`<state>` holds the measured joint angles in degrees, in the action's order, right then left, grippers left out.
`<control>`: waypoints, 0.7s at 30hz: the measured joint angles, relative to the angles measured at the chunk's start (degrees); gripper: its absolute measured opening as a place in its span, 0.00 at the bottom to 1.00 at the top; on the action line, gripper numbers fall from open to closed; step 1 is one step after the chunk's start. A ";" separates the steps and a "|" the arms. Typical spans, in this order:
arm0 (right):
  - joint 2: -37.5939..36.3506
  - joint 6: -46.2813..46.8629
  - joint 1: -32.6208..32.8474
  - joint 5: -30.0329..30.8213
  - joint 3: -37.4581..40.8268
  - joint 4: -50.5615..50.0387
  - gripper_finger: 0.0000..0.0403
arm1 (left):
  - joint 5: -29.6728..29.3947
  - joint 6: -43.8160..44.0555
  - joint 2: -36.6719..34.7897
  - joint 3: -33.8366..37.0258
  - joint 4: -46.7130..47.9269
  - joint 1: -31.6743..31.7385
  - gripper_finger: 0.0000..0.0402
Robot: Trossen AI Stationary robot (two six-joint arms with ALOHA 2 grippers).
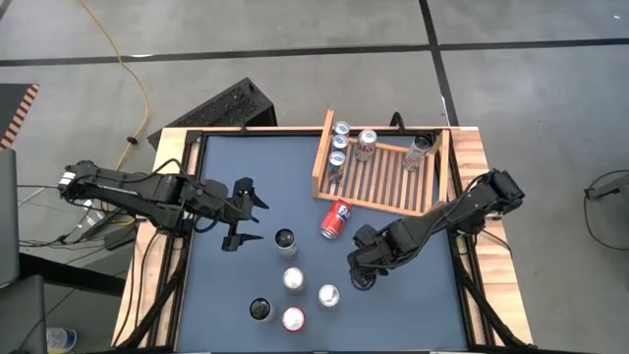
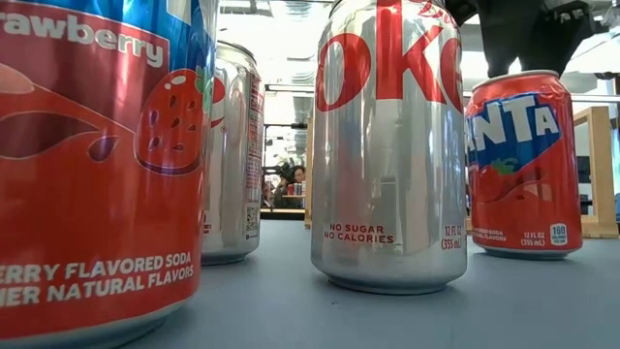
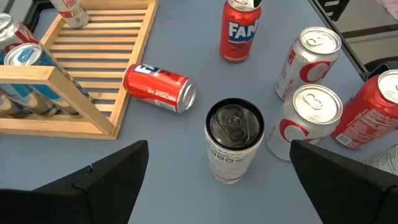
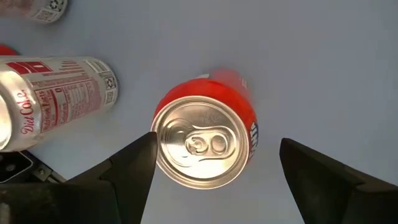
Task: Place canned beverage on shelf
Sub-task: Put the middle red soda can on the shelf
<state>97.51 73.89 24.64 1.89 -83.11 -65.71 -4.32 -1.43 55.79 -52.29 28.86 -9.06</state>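
The shelf (image 1: 388, 177), a light wooden rack with a slatted base and raised side boards, sits at the far side of the dark table (image 1: 226, 285), toward the right. Inside it, three blue-topped cans (image 1: 339, 143) stand in a row along its left board, a red and white can (image 1: 366, 145) stands near the back, and a silver can (image 1: 420, 149) stands by the right board. A red can (image 1: 336, 218) lies on its side on the table just in front of the shelf's near edge. The left gripper (image 1: 243, 213) hovers over the table's left half with its fingers spread wide and holding nothing; in its wrist view a black-topped can (image 3: 233, 142) stands upright between the two finger tips but apart from both. Nearer the front edge stand a silver Diet Coke can (image 1: 293, 279), another silver can (image 1: 328, 295), a dark-topped can (image 1: 260, 311) and a red strawberry soda can (image 1: 293, 320). The right gripper (image 1: 362, 267) hangs above an upright red Fanta can (image 4: 205, 140), its fingers wide apart to either side of the can's top; whether they touch it cannot be told
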 joint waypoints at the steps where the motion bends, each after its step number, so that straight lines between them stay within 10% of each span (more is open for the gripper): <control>1: -0.01 0.00 0.00 0.01 0.00 -0.02 0.81 | 0.00 0.00 0.00 0.00 0.02 0.00 0.95; 21: 0.36 -1.65 1.31 4.91 -3.50 -5.69 0.81 | -0.07 1.25 0.00 0.00 0.01 0.00 0.95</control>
<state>97.86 72.23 25.96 6.80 -86.61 -71.40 -4.38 -0.19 55.79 -52.29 28.88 -9.06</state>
